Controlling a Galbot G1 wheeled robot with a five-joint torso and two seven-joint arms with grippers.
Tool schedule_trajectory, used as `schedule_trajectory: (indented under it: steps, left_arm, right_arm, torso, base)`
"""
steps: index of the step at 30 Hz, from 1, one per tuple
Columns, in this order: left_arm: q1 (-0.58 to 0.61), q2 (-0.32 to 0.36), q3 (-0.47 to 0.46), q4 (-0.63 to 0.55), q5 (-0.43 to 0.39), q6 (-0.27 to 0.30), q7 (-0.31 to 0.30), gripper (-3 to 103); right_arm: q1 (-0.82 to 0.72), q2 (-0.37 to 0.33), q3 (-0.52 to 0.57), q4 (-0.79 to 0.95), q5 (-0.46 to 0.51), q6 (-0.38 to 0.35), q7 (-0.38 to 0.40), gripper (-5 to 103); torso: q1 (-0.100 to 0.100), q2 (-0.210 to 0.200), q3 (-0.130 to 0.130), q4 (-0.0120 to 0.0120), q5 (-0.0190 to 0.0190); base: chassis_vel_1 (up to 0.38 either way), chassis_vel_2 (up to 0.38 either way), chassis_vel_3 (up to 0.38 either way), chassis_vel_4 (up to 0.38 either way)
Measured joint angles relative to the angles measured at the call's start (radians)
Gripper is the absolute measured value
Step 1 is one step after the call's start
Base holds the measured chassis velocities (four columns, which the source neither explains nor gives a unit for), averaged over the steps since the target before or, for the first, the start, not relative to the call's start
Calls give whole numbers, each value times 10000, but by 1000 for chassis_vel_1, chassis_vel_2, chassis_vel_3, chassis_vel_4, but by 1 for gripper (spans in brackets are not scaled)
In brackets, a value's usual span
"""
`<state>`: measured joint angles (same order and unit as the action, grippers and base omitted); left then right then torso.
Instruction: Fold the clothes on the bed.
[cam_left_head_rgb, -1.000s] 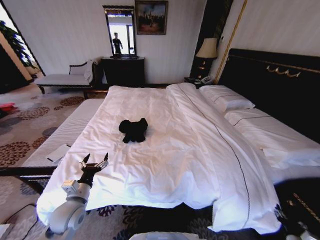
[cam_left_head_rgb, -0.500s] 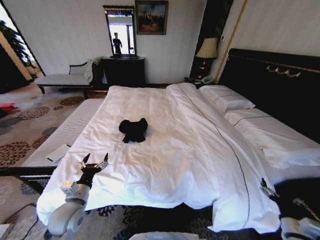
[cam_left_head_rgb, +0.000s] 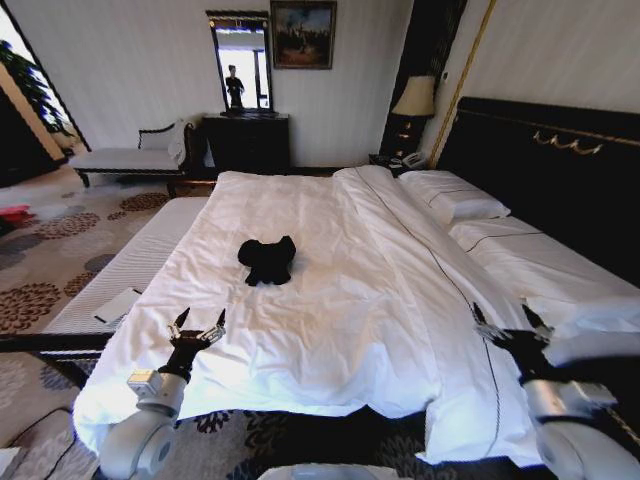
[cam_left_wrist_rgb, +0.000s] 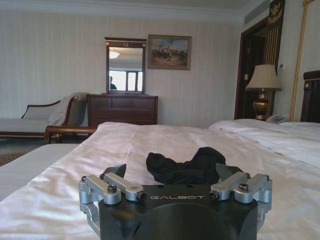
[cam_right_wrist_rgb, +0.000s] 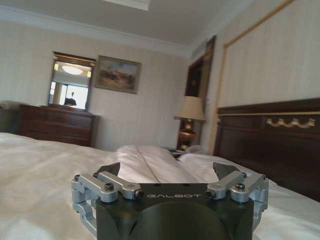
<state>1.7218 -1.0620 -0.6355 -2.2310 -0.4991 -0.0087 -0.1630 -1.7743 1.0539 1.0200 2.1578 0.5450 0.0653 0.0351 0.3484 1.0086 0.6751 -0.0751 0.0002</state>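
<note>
Two robot arms reach over the side of a white bed (cam_left_head_rgb: 380, 300) towards a crumpled black T-shirt (cam_left_head_rgb: 267, 259).

Seen from the robot's head, the T-shirt lies bunched just left of centre on the duvet, well apart from both arms; its lettering seems folded out of sight. The left gripper (cam_left_head_rgb: 197, 328) hovers at 8 o'clock over the duvet's near edge, fingers spread wide. The right gripper (cam_left_head_rgb: 510, 327) sits at 4 o'clock, fingers likewise splayed and holding nothing.
</note>
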Motion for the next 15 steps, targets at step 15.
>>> schedule_trajectory:
  steps: [15]
  left_arm:
    - [57,-69,86,10,163,-49,-33,100]
  right_arm:
    - [298,-280,-342,-191,-206,-1075,372,100]
  torso:
    - [0,0,0,-3,-2]
  base:
    - [0,0,0,0]
